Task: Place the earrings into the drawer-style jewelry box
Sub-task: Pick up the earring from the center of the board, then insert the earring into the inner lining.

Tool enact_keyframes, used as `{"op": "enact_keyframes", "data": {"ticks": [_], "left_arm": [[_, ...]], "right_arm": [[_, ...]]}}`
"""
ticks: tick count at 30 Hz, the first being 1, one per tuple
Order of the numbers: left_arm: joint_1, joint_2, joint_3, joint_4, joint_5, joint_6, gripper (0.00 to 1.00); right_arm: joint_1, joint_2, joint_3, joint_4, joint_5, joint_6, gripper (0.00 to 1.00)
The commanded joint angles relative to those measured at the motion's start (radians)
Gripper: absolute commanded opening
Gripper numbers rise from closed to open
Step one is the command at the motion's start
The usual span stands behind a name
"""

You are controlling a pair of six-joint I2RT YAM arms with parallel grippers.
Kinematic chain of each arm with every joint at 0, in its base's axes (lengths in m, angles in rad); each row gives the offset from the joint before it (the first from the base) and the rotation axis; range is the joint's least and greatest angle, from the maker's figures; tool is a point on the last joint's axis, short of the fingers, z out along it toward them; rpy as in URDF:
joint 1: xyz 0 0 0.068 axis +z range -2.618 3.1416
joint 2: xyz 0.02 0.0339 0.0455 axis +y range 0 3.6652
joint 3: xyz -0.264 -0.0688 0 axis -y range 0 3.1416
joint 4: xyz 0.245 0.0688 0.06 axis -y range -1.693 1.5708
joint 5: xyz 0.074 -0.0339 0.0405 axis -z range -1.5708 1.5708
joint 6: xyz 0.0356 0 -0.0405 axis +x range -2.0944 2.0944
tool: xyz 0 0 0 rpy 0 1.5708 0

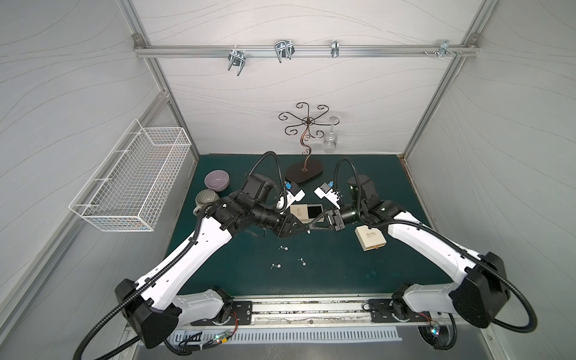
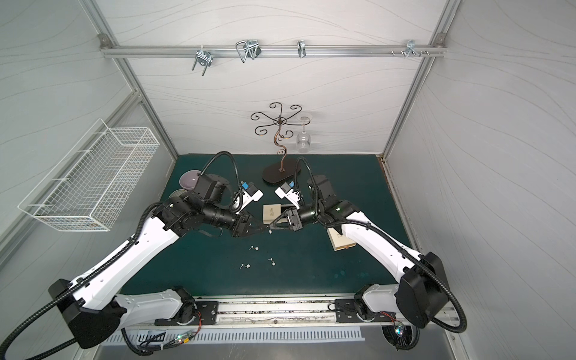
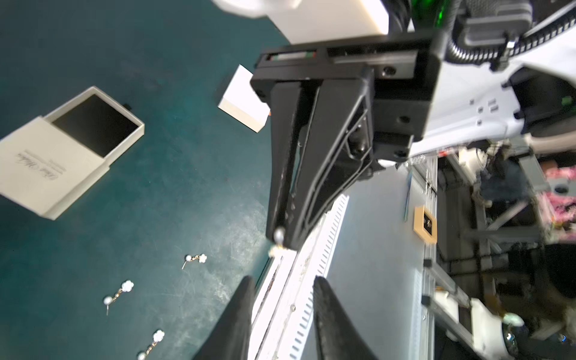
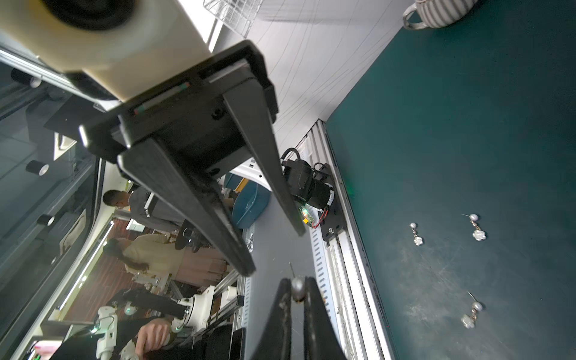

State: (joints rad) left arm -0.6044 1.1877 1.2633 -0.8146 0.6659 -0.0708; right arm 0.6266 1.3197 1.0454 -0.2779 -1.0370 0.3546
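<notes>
Hand-over step, prob.: pinching one earring (image 4: pixel 297 288) by its bead w/ right fingers (image 4: pixel 316 314) just on base side of jewelry box (image 3: pixel 46 168), left fingers (image 3: pixel 238 321) spread; next needs carrying over its open drawer (image 3: pixel 127 141) & low release; 3 more earrings (image 1: pixel 283 248) (image 1: pixel 276 266) (image 1: pixel 302 261) on tabletop (image 1: pixel 343 274), farther on that same side.

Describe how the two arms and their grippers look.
The left arm and right arm have white shells, black joints and black ribbed cable hoses. The left gripper and right gripper are black, with long tapering fingers.
</notes>
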Motion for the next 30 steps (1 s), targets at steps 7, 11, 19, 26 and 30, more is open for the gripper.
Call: {"op": "enact_keyframes", "data": {"ticks": [7,11,19,26,30], "left_arm": [[0.041,-0.097,-0.056,0.072,-0.109,-0.012,0.40],[0.040,-0.087,-0.062,0.072,-0.094,-0.011,0.39],[0.043,-0.093,-0.064,0.074,-0.091,-0.003,0.37],[0.044,-0.107,-0.076,0.083,-0.082,-0.003,0.37],[0.043,-0.110,-0.081,0.084,-0.079,0.000,0.37]], "right_arm": [[-0.077,0.182,0.187,-0.361,0.399,-0.141,0.10],[-0.059,0.308,0.291,-0.450,0.593,-0.136,0.10],[0.007,0.568,0.537,-0.622,0.926,-0.094,0.11],[0.019,0.696,0.634,-0.682,1.057,-0.079,0.11],[0.018,0.733,0.641,-0.678,1.062,-0.076,0.11]]}}
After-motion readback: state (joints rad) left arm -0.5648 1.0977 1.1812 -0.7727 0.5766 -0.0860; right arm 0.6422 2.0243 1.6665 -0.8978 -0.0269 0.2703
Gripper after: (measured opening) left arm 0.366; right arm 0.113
